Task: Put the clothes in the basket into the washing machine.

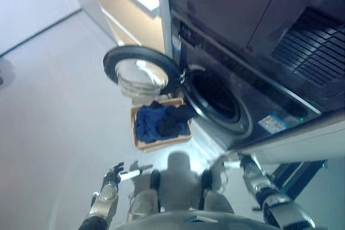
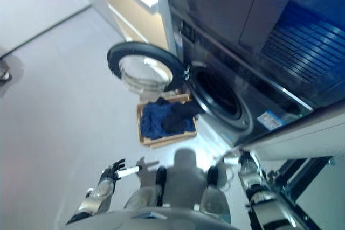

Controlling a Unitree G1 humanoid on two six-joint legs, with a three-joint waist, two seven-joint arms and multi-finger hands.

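A wooden basket (image 1: 141, 143) stands on the floor below the washing machine's open round door (image 1: 139, 72). Blue and dark clothes (image 1: 159, 121) lie in it. The dark drum opening (image 1: 215, 94) of the washing machine (image 1: 253, 79) is to the right of the basket. My left hand (image 1: 116, 174) is at the lower left, fingers straight and empty, well short of the basket. My right hand (image 1: 233, 162) is at the lower right, near the machine's front, holding nothing; its fingers are too blurred to read.
A pale cabinet or wall unit (image 1: 129, 9) stands behind the open door. A dark frame (image 1: 294, 173) is at the lower right under a light ledge (image 1: 302, 141). Light floor (image 1: 54, 111) stretches to the left.
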